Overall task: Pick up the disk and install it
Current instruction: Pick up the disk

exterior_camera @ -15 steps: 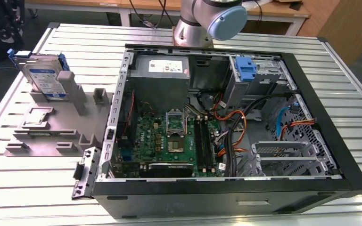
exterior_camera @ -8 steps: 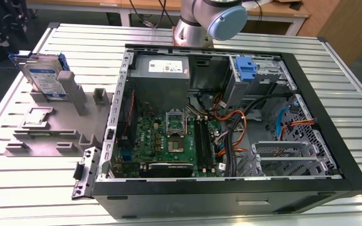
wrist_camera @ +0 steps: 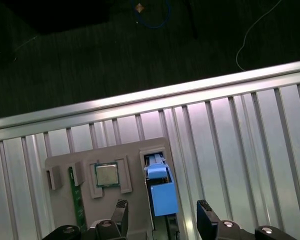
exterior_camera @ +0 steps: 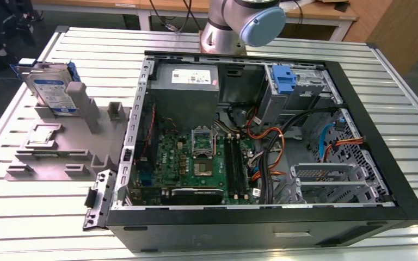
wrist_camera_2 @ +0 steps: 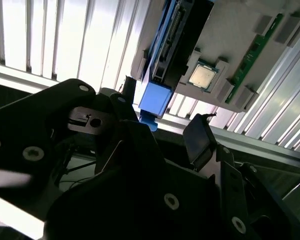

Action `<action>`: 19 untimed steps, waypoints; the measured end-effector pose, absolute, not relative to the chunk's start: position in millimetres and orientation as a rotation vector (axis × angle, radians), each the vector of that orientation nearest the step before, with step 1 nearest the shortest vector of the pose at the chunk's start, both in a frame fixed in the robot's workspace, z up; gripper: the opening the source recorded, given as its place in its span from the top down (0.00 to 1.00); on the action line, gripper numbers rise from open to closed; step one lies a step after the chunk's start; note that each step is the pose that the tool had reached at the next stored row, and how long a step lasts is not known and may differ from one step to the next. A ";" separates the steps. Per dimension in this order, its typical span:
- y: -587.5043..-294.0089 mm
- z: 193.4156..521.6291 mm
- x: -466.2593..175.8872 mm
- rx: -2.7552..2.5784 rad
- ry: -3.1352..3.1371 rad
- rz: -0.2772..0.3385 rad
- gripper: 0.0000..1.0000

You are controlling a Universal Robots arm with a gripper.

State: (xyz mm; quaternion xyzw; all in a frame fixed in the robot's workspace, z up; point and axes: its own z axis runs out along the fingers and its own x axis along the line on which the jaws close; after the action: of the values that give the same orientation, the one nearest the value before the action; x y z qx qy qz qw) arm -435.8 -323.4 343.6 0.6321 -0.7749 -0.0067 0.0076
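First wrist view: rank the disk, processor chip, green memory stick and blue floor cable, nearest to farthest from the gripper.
1. The disk, between the open gripper's fingers.
2. The processor chip, in the grey holder beside the disk.
3. The green memory stick, past the chip.
4. The blue cable, on the floor off the table.

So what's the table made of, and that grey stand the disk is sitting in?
The table looks like metal, probably aluminium: pale silver ribbed slats with a soft shine. The grey stand looks like plastic: dull, matte, blocky shapes, no glint. The disk standing in it seems metal-bodied, with blue rails that look plastic.
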 end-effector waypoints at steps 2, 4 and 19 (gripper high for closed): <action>-323.4 342.3 -435.9 1.987 -2.419 -0.016 0.35; -323.5 341.0 -435.9 2.005 -2.407 -0.012 0.35; -323.3 332.2 -441.9 2.052 -2.373 -0.006 0.35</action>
State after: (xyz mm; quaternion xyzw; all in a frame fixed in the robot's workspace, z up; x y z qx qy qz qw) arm -441.9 -323.3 332.2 0.6541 -0.7564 -0.0020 0.0021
